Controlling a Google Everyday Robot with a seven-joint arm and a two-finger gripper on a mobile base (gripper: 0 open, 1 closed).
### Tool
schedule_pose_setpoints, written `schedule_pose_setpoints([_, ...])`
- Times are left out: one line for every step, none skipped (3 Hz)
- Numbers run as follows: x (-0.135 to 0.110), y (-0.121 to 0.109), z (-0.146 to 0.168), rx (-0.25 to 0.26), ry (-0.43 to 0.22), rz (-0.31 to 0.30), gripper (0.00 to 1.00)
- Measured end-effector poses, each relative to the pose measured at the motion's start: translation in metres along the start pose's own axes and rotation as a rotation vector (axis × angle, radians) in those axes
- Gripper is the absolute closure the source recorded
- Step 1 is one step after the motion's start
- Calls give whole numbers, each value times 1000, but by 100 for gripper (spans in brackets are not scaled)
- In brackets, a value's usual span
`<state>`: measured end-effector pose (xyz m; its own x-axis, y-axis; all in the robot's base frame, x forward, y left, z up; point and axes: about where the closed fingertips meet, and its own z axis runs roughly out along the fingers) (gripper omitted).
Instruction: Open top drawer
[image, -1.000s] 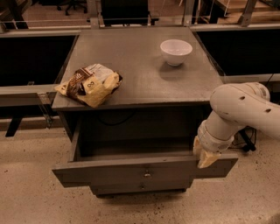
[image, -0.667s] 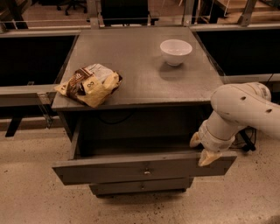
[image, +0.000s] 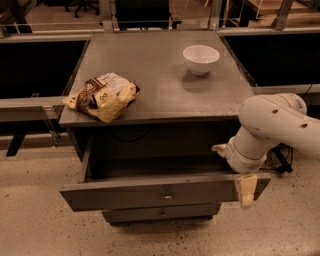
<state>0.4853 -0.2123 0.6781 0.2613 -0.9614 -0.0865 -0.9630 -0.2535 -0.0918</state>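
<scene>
The top drawer (image: 125, 194) of the dark grey cabinet stands pulled out, its inside showing dark, with a small metal knob (image: 168, 194) at the middle of its flat front. My gripper (image: 232, 170) is at the right end of the drawer front, on the white arm (image: 272, 125) that comes in from the right. It is open. One cream fingertip (image: 245, 190) hangs in front of the drawer front and the other (image: 219, 148) sits behind it, inside the drawer.
A white bowl (image: 201, 58) and a crumpled snack bag (image: 102, 96) lie on the cabinet top (image: 160, 75). A narrower drawer front (image: 160, 213) sits below the open one. Dark benches and rails flank the cabinet. Speckled floor lies in front.
The fingertips were half open at the drawer front's right end; now they are spread wide, one behind the front and one before it. The drawer has stayed pulled out.
</scene>
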Motion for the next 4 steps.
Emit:
schedule_pose_setpoints([1, -2, 0, -27, 25, 14, 0])
schedule_pose_setpoints([7, -10, -12, -2, -11, 39, 0])
schedule_pose_setpoints([6, -11, -14, 1, -22, 39, 0])
schedule_pose_setpoints([0, 7, -6, -56, -63, 8, 0])
